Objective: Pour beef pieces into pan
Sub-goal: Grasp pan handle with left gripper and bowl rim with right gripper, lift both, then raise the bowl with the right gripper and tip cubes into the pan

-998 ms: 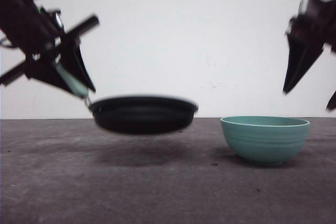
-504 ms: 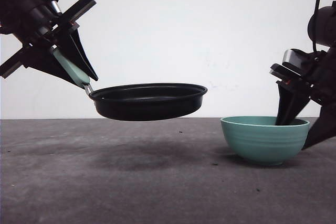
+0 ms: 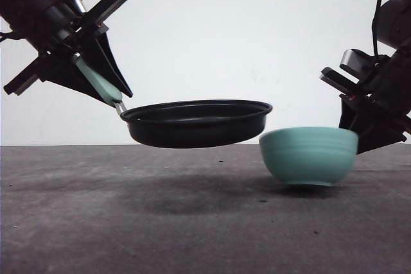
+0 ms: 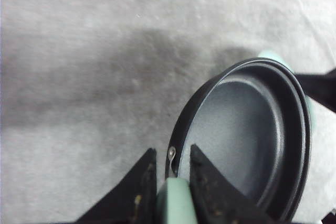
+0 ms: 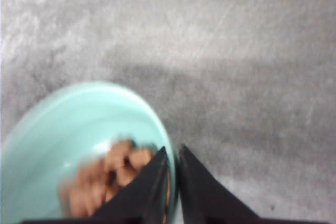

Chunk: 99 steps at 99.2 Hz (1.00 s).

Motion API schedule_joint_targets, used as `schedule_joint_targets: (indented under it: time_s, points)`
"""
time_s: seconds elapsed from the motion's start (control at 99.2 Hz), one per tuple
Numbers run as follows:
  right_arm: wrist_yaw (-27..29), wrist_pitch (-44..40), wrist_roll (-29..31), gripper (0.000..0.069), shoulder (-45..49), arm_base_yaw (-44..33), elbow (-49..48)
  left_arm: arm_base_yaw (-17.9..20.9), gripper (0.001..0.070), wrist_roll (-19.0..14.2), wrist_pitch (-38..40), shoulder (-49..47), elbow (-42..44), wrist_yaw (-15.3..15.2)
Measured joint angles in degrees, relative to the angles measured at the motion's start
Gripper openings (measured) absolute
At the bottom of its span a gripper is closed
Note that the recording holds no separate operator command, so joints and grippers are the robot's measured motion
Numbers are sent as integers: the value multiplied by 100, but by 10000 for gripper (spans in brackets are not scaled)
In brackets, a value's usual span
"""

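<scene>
Front view: left pincer (image 3: 106,88) closed on the mint handle (image 3: 97,83) of the pan (image 3: 196,123), which hangs level above the desk (image 3: 128,222), empty as far as this angle shows. Right pincer (image 3: 359,134) clamps the far rim of the bowl (image 3: 308,155); bowl looks just off the desk, tipped slightly, its near rim right beside the pan's rim, maybe touching, can't tell. Beef is hidden by the bowl wall here.

Left wrist view: fingers (image 4: 139,192) squeezed on the handle (image 4: 173,203), pan (image 4: 247,129) interior bare, no beef in it. A sliver of the bowl (image 4: 270,55) peeks past the far rim.

Right wrist view: pincer (image 5: 172,153) nearly shut, one finger inside and one outside the bowl (image 5: 63,124) wall. Beef (image 5: 113,174) sits piled in the bowl bottom near the gripped side; blurry.

Step in hand: lift the bowl and pour. To do it well, I'd judge: raise the bowl rim above the pan rim first, bring it over the pan centre, then roll the wrist slowly so chunks slide rather than bounce out. Keep the pan level and steady, low under the bowl. The thin rim grip could slip as the bowl tilts; watch for rim collision.
</scene>
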Motion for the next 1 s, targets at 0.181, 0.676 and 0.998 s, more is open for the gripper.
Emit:
schedule_joint_targets:
  time_s: [0.181,0.676,0.998]
  points:
    - [7,-2,0,17,0,0,0,-162,56,0,0,0,0,0]
    - [136,1126,402,17,-1176,116,0,-448,56,79,-273,0,0,31]
    - [1825,1226,-94,16,-2299,1676,0,-522,56,-498,389,0,0,507]
